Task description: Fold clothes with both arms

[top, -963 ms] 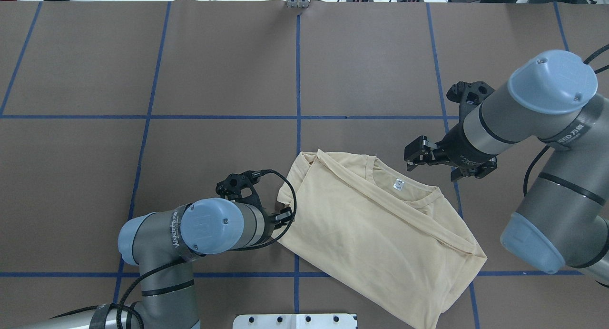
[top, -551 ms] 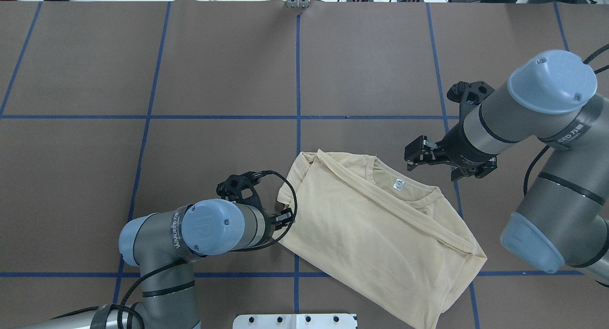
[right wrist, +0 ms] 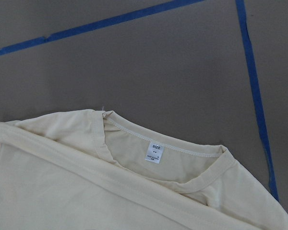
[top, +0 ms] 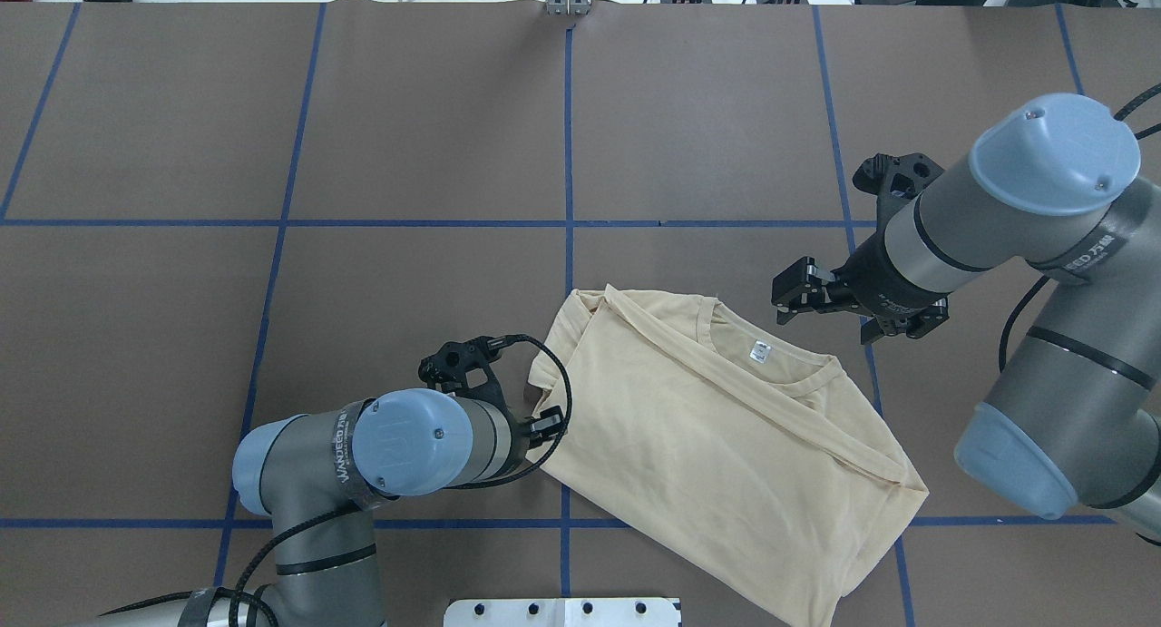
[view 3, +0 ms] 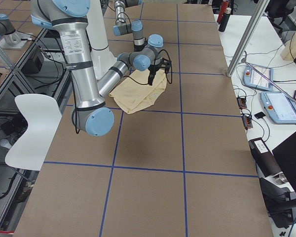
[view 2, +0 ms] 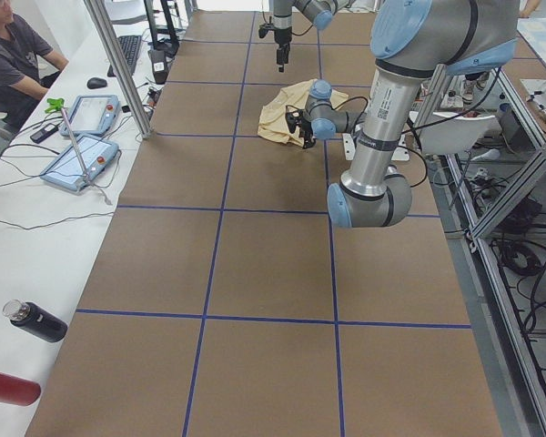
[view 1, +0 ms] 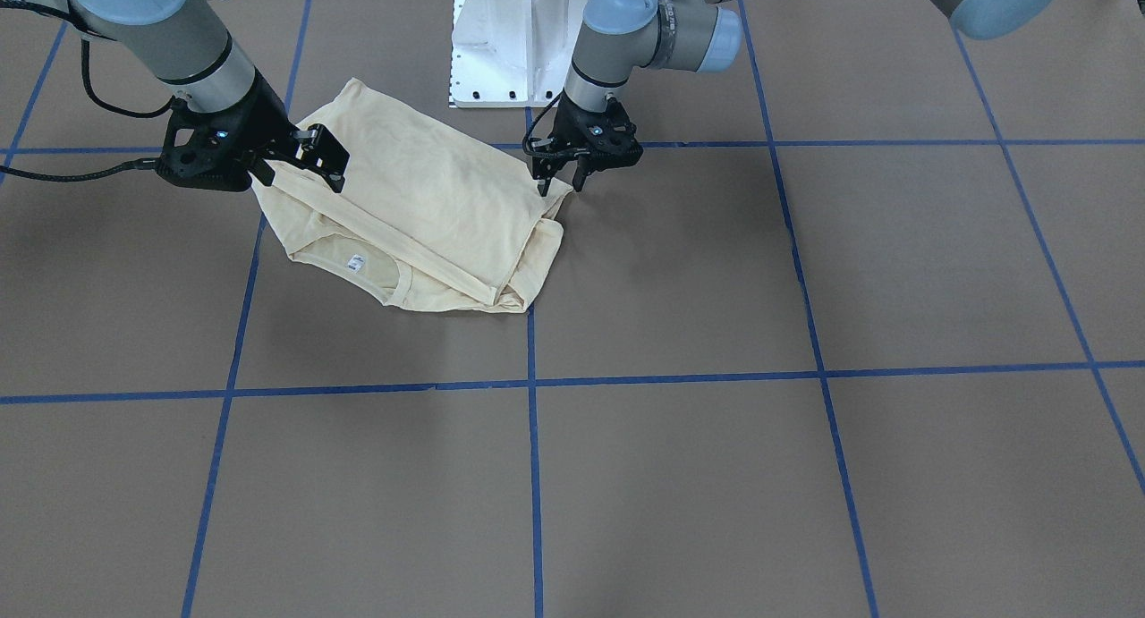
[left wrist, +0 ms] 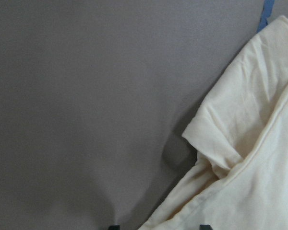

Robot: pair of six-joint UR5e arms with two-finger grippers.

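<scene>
The pale cream-yellow short-sleeved T-shirt of thin fabric (top: 726,445) lies partly folded and at a slant on the brown, blue-taped surface (top: 408,137), close to my base, with its small white neck label (top: 759,352) facing up. It looks light and limp, so I judge it will sag and slip out of shape unless both arms lift it together. The doubled hems and folded corners should give the firmest pinch. My left tool (view 1: 560,189) sits low at the shirt's nearest corner, fingers apart, nothing clamped. My right tool (top: 782,298) hovers near the collar end, fingers also apart and empty.
</scene>
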